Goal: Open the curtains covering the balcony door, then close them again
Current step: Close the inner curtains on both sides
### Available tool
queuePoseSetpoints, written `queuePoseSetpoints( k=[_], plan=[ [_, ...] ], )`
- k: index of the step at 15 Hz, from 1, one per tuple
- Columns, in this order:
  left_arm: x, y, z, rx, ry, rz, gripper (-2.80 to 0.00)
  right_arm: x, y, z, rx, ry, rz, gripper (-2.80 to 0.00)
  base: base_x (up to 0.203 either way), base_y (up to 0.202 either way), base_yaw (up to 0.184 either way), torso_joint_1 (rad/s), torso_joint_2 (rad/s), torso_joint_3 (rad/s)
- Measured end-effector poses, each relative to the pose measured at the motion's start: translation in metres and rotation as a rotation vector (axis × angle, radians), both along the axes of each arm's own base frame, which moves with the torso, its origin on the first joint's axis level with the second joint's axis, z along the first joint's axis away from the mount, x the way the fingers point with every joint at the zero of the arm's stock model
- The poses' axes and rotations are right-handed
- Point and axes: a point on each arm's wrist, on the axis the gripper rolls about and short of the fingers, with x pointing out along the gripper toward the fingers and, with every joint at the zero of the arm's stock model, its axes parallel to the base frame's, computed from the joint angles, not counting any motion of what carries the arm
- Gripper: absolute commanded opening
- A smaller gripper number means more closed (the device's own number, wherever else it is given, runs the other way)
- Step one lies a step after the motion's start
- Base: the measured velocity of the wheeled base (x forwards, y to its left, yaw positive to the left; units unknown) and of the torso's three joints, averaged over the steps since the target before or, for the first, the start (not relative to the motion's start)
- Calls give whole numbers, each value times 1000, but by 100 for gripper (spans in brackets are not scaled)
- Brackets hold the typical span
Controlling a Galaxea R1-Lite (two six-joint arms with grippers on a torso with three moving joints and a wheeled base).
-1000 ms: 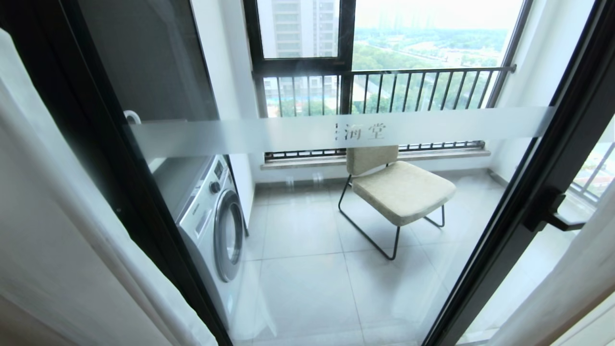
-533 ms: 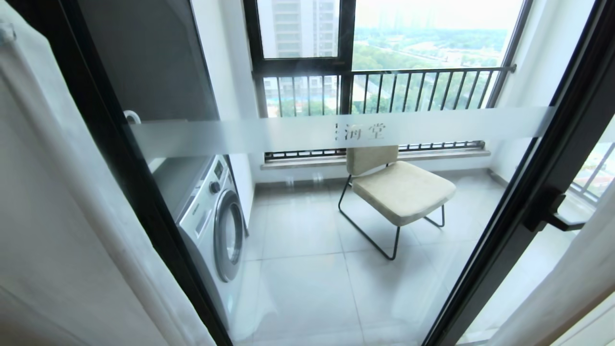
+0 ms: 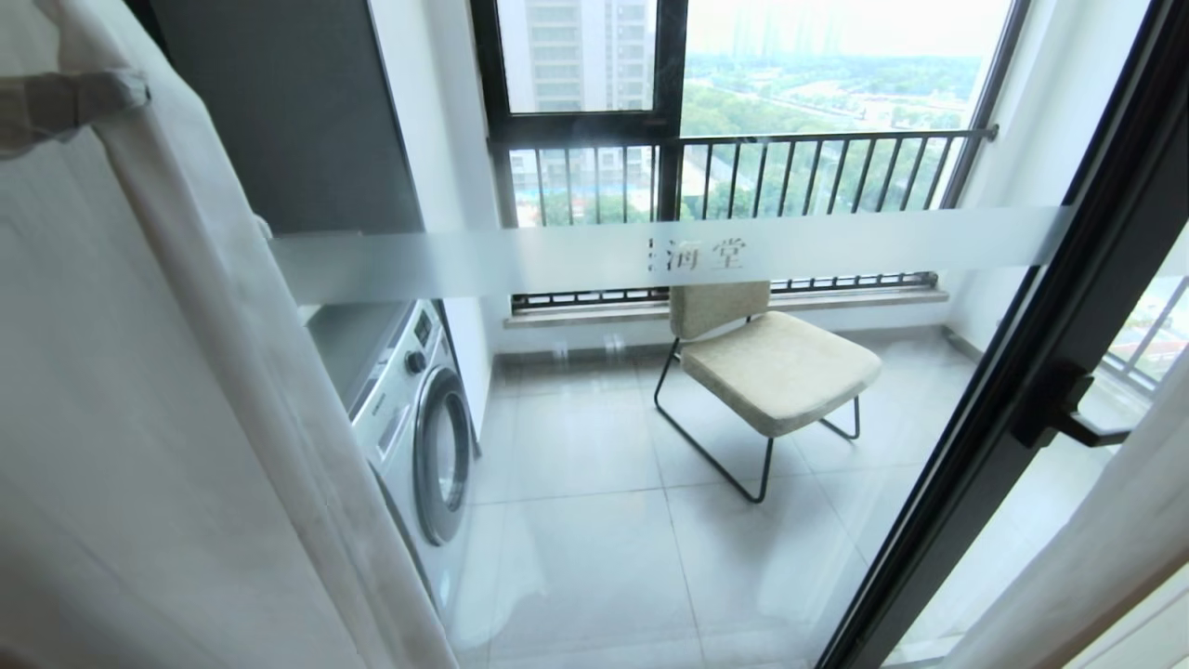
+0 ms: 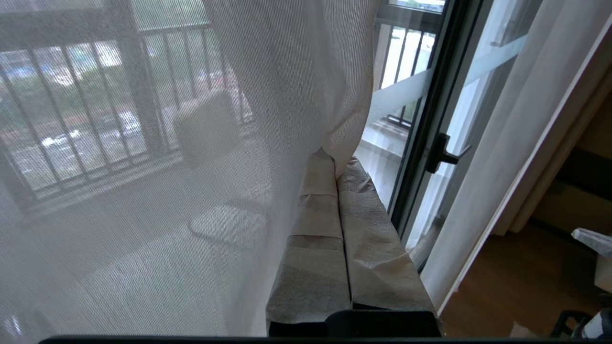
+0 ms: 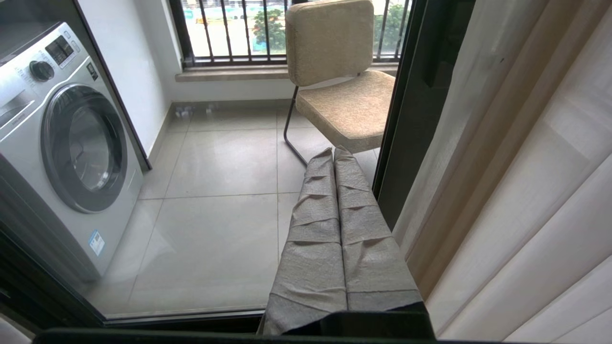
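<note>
Pinching sheer curtain (image 4: 296, 71): left end effector (image 4: 335, 160)

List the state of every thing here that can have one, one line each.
Sheer curtain: partly drawn over the left of the glass.
Balcony door: closed, handle level.
Left claw: shut on the sheer curtain's edge.
Right claw: shut, holding nothing.
Washing machine: porthole door closed.
Chair: upright, unoccupied.
</note>
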Motion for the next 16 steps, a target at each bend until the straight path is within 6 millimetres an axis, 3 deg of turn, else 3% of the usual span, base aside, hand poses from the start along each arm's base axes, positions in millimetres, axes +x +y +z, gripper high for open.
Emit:
queuePoseSetpoints(
  k=[11, 16],
  plan=[
    [8, -5, -4, 4, 27, -30, -280, 0, 0, 0, 0, 0, 0, -280, 0, 0, 0, 0, 0, 0],
    [9, -5, -4, 5, 32, -31, -280, 0, 0, 0, 0, 0, 1, -280, 1, -156, 5, 0, 2, 5]
  ],
)
